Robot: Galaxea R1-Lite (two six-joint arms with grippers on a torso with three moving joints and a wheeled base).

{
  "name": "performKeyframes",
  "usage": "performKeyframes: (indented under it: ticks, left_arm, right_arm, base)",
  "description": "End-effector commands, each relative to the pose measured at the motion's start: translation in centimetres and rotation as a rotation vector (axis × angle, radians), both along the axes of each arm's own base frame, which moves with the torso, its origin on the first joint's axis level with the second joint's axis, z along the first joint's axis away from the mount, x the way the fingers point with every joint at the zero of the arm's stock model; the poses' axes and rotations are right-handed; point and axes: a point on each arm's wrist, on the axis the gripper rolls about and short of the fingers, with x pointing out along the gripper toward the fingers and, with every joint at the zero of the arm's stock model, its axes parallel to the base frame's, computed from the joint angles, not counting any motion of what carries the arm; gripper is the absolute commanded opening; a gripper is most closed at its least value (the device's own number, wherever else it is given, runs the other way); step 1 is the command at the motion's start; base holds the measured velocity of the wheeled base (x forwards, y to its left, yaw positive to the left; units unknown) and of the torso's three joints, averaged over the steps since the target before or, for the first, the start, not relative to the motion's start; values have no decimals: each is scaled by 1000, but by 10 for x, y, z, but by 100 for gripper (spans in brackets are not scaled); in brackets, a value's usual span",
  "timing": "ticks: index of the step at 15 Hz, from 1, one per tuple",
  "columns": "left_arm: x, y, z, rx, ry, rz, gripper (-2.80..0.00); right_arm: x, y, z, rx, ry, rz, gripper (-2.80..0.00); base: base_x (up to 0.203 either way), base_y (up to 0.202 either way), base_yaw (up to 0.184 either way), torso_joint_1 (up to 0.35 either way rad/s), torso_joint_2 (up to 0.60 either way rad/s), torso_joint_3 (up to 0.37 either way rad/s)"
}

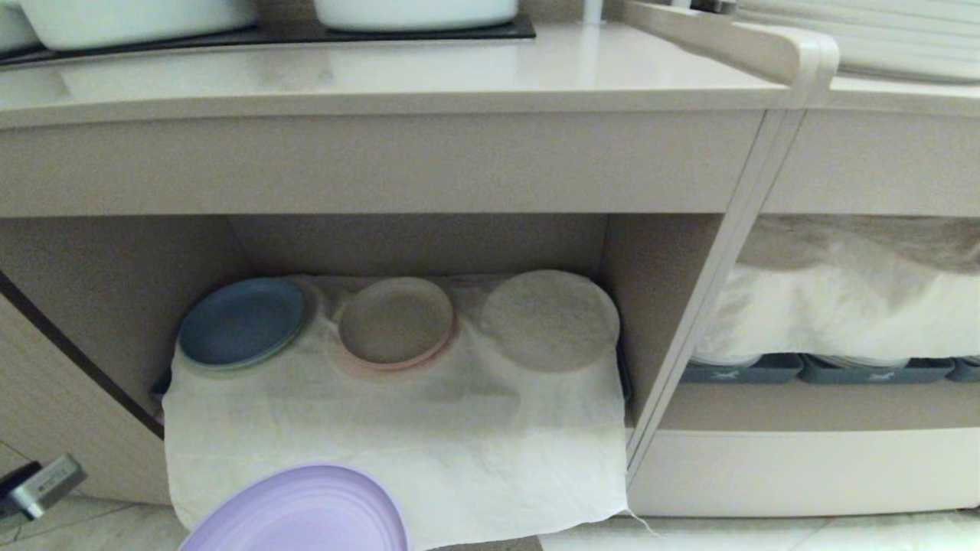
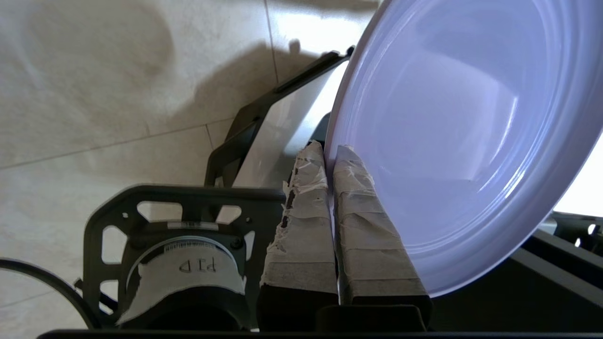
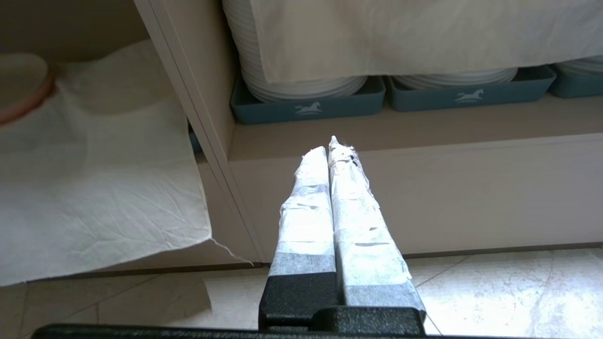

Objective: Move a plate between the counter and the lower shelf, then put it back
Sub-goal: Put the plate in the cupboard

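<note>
Left claw (image 2: 330, 155) pinches plate (image 2: 461, 141) rim.

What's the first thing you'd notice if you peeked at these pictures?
The plate, shiny lavender, pinched at its rim by the left pincer low in front of the lower shelf. Next, the wrinkled white cloth spilling out of that shelf, with a blue plate and a pink-rimmed plate on it.

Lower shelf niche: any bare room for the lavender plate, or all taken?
Back row of the lower shelf is crowded: blue plate, pink-rimmed plate, cloth-covered stack. The white cloth in front of them lies bare, above the plate held by the left gripper.
</note>
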Motion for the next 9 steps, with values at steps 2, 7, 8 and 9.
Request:
performKeyframes:
  ticks: [2,7,8,9]
  left_arm:
    - [-3,0,-1,-2,-2,2,-280]
    - [-3,0,-1,-3,-3,1,-280]
    - [-3,0,-1,-3,-3,2,-280]
    - [-3,0,-1,-2,-4,2,-280]
  right_arm:
    - [0,0,0,1,0,1,-280]
    - [0,0,0,1,0,0,-280]
    - [0,0,0,1,0,0,-280]
    - [0,0,0,1,0,1,-280]
  base:
    - [0,0,0,-102,386,280]
    - [0,0,0,-17,79,56]
    - [0,0,0,0,0,0]
    - [0,0,0,0,0,0]
